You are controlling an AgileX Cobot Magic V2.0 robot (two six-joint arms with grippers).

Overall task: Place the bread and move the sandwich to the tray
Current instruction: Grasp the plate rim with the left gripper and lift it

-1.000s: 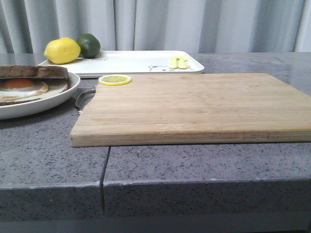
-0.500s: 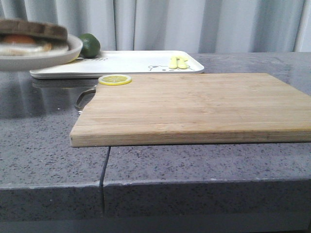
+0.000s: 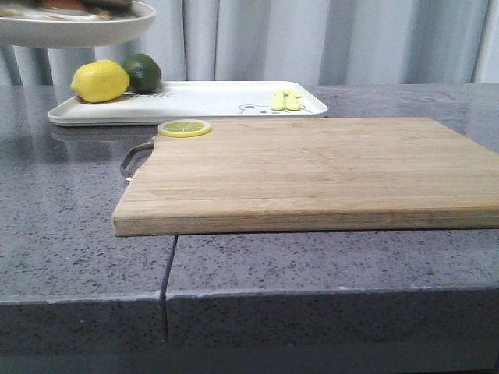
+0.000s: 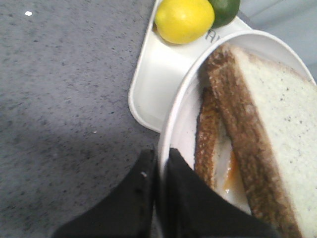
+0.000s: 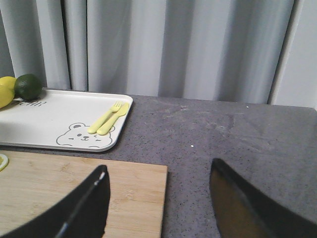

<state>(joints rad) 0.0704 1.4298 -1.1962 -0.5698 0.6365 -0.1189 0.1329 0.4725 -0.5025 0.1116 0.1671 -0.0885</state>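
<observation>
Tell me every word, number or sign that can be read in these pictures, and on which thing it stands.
Nothing can be read for certain.
Tray: short dark lettering beside the lime, too blurred and partly hidden to read.
Tray: a bear drawing, a picture only, without words.
Board, plate, lemon: no text shows.

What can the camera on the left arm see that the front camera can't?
Only the left wrist view shows the left gripper pinching the plate rim, and the sandwich from above, its egg peeking out. Only the front view shows the cutting board and lemon slice. Both show the tray, the lemon and the lime.
</observation>
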